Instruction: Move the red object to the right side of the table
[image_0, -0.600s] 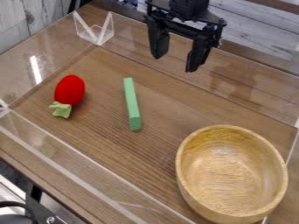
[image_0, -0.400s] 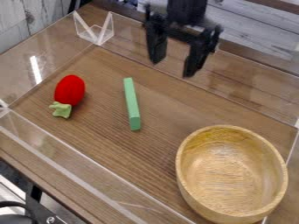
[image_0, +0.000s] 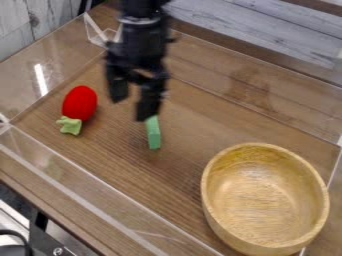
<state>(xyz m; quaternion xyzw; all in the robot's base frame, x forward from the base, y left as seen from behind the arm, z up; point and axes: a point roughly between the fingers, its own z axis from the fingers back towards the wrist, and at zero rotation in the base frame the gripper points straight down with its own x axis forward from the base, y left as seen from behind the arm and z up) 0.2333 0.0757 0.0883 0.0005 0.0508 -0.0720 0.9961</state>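
The red object (image_0: 80, 101), a small toy strawberry with a light-green leafy cap toward the near side, lies on the left part of the brown wood-grain table (image_0: 227, 125). My gripper (image_0: 134, 97) hangs pointing down just right of the strawberry and apart from it. Its two dark fingers stand open with nothing between them. One fingertip (image_0: 148, 108) covers the far end of a long green stick.
A long green stick (image_0: 154, 134) lies right of the strawberry, partly under the gripper. A round light wooden bowl (image_0: 265, 196) sits at the near right. Clear acrylic walls (image_0: 54, 60) edge the table, with a clear bracket (image_0: 96, 28) at the far left.
The gripper has swung from the far middle of the table toward the left and nearer, and down, ending beside the strawberry. It stayed open. Strawberry, stick and bowl have not moved.
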